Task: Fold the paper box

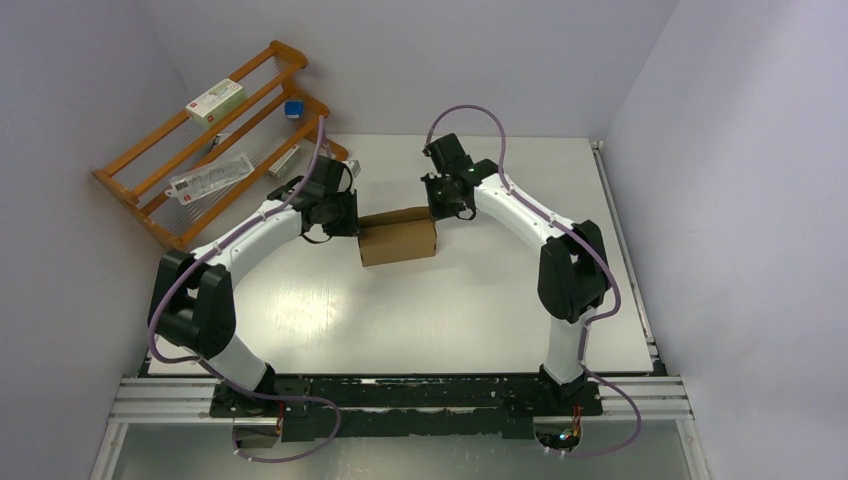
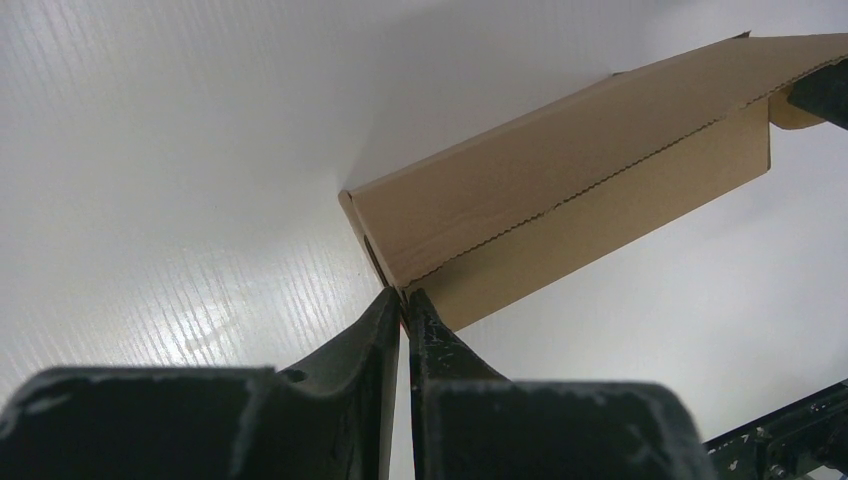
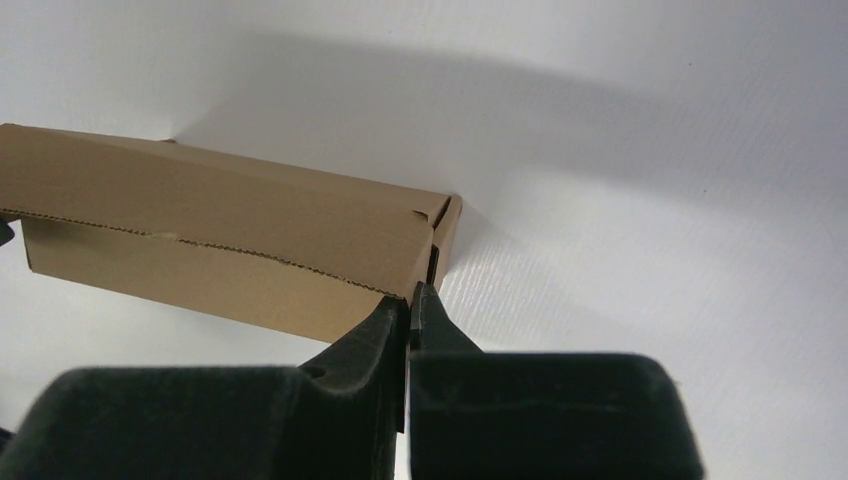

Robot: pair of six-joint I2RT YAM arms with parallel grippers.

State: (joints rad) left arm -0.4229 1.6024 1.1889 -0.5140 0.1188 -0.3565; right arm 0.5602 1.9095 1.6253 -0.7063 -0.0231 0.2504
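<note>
I see the plain brown corrugated cardboard paper box lying near the middle of the white table, folded up into an open box with raised walls. My left gripper has its fingers pressed together, tips at the box's left end corner. My right gripper is likewise closed, tips at the right end corner.
</note>
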